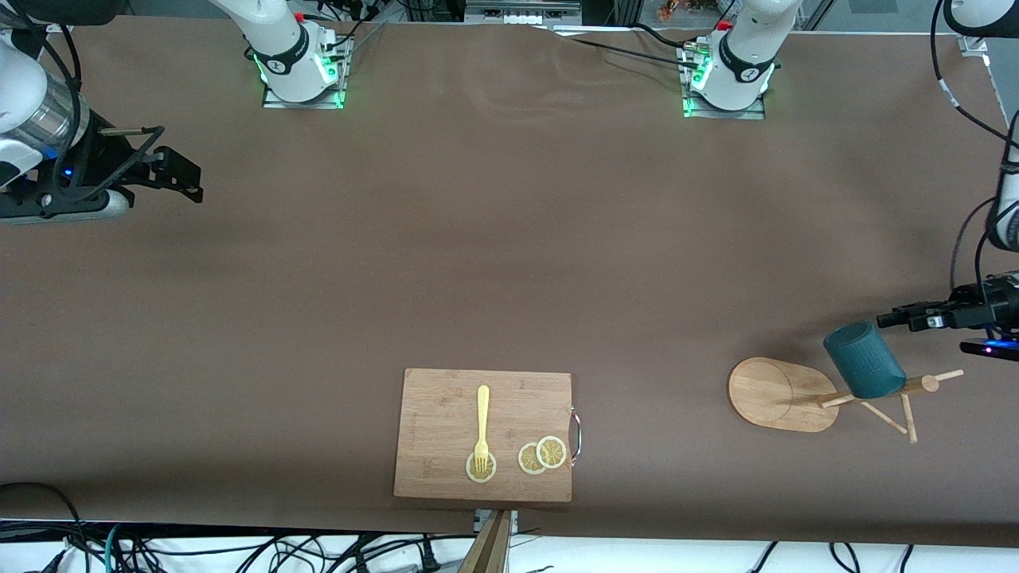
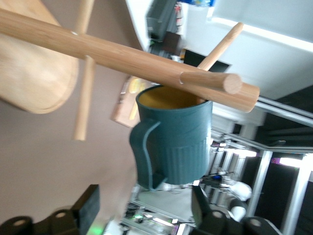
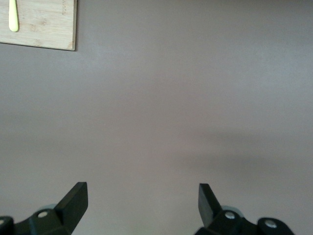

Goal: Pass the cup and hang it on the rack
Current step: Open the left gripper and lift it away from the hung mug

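Observation:
The dark teal cup (image 1: 864,360) hangs on a peg of the bamboo rack (image 1: 776,394), near the left arm's end of the table. In the left wrist view the cup (image 2: 173,142) hangs mouth up against the rack's post (image 2: 127,51), its handle toward the camera. My left gripper (image 1: 890,318) is open beside the cup. Its fingers stand apart just short of the cup's bottom, with nothing between them (image 2: 145,198). My right gripper (image 1: 187,171) waits open over bare table at the right arm's end, empty (image 3: 142,193).
A wooden cutting board (image 1: 446,414) lies near the table's front edge, with a yellow fork (image 1: 482,426) and lemon slices (image 1: 541,455) on it. A corner of the board (image 3: 44,24) shows in the right wrist view. Brown tabletop (image 1: 509,239) spreads between the arms.

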Robot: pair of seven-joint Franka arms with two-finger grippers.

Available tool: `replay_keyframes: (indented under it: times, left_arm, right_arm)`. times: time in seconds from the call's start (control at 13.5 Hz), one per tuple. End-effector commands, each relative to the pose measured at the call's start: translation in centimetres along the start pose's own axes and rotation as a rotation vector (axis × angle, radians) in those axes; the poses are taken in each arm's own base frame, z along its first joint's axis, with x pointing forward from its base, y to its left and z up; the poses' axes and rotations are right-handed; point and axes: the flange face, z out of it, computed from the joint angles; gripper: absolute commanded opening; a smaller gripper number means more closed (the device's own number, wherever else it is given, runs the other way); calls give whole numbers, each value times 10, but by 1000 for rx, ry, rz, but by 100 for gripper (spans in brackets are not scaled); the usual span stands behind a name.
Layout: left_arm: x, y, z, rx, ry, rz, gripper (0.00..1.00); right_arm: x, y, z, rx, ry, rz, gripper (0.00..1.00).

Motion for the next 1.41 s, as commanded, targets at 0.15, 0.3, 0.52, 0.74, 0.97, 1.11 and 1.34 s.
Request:
replay_keyframes:
  times: [0.15, 0.3, 0.52, 0.74, 0.97, 1.11, 1.34]
  left_arm:
    - [-20, 92, 9, 464, -60, 86, 100]
    - [-40, 153, 41, 698, -93, 161, 100]
    - [-67, 216, 99, 988, -130, 226, 100]
    - [-98, 269, 195, 1243, -160, 297, 100]
    - [-127, 296, 282, 1439, -161, 371, 100]
    - [-147, 312, 320, 1547, -153, 442, 100]
    - [-169, 339, 327, 1555, -119, 503, 100]
  right_arm:
    - [-6, 2, -2, 17, 8, -7, 100]
    - [-6, 2, -2, 17, 8, -9, 100]
    - [-6, 2, -2, 17, 8, -7, 100]
    - [-6, 2, -2, 17, 8, -7, 100]
    - [-6, 2, -2, 17, 6, -7, 100]
    - [-6, 2, -2, 17, 6, -7, 100]
    - [-6, 2, -2, 17, 6, -7, 100]
